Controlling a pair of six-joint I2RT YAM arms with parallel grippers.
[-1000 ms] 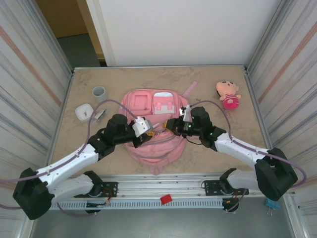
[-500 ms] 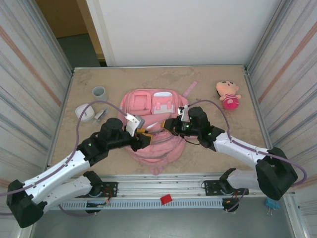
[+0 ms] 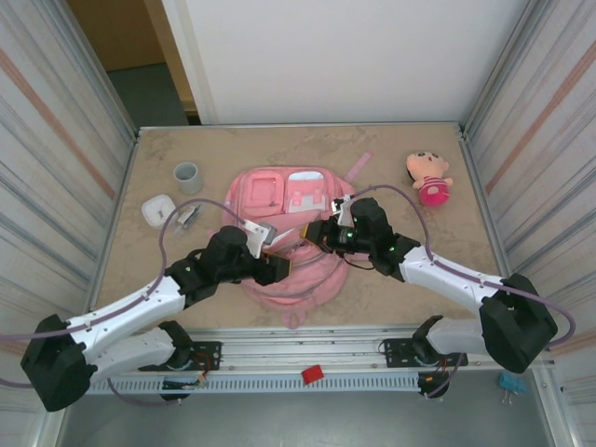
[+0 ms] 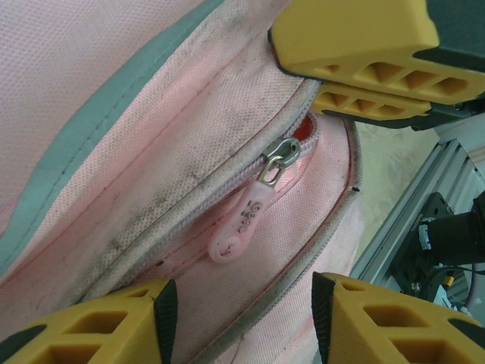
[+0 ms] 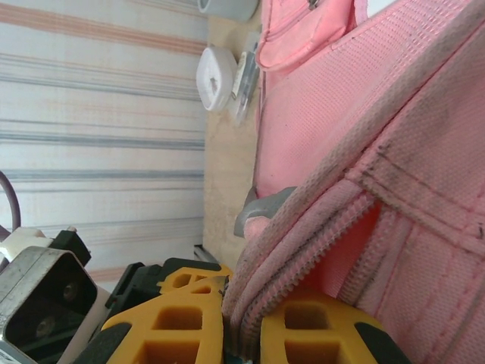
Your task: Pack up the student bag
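Note:
The student bag (image 3: 303, 279), a large pink backpack, lies flat in the middle of the table. My left gripper (image 3: 279, 268) hovers open over the bag's near left part. Its yellow fingers (image 4: 83, 326) straddle bare pink fabric. The pink rubber zipper pull (image 4: 246, 224) hangs free from its metal slider (image 4: 279, 155) just ahead of them. My right gripper (image 3: 321, 235) is shut on the bag's zipper edge (image 5: 303, 250), pinching the piped seam between its yellow fingers (image 5: 167, 326). Red lining shows in the slit of the zip. The right gripper's fingers (image 4: 356, 45) stand close above the slider.
A plush doll (image 3: 428, 177) lies at the back right. A grey cup (image 3: 187, 174), a white case (image 3: 158, 209) and a small clip (image 3: 189, 216) sit at the back left. A pink strap (image 3: 358, 168) trails behind the bag. The metal rail (image 3: 307, 358) runs along the near edge.
My left gripper has opened, let go of the zipper pull and shifted toward the near edge. The right gripper has kept its grip and barely moved.

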